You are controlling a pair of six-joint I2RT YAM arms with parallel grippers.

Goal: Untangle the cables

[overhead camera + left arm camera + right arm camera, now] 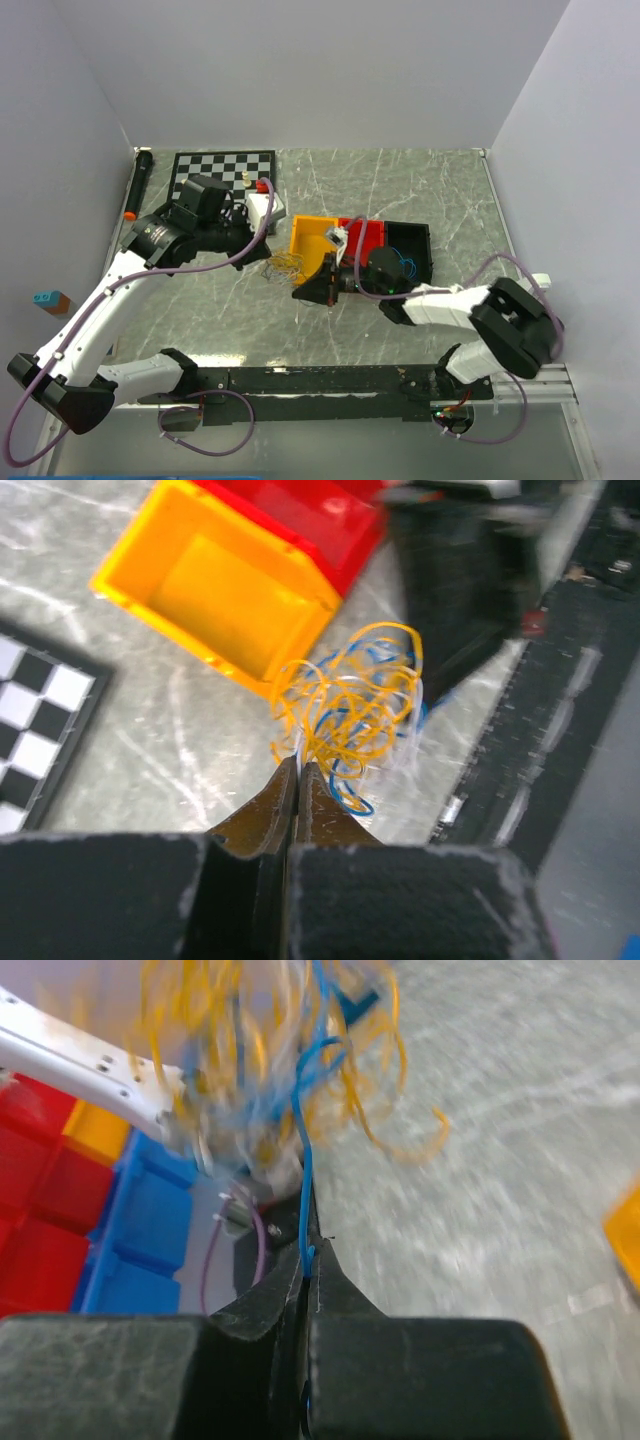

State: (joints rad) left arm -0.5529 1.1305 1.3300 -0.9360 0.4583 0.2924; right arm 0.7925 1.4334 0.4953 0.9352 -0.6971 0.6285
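In right wrist view alone: blue cable point(305, 1185) in right hand point(307, 1252)

**A robot lab test cell**

Plain white walls point(300, 70) box in a marble-patterned table point(420, 190) on three sides. Two robot arms, left arm point(90, 320) and right arm point(450, 305), are bolted to a black rail point(320, 380) at the near edge, with purple cords point(225, 262) looped along them. A checkerboard point(215, 165) lies at the far left. Yellow point(305, 240), red point(365, 235) and black point(412, 240) bins sit mid-table.
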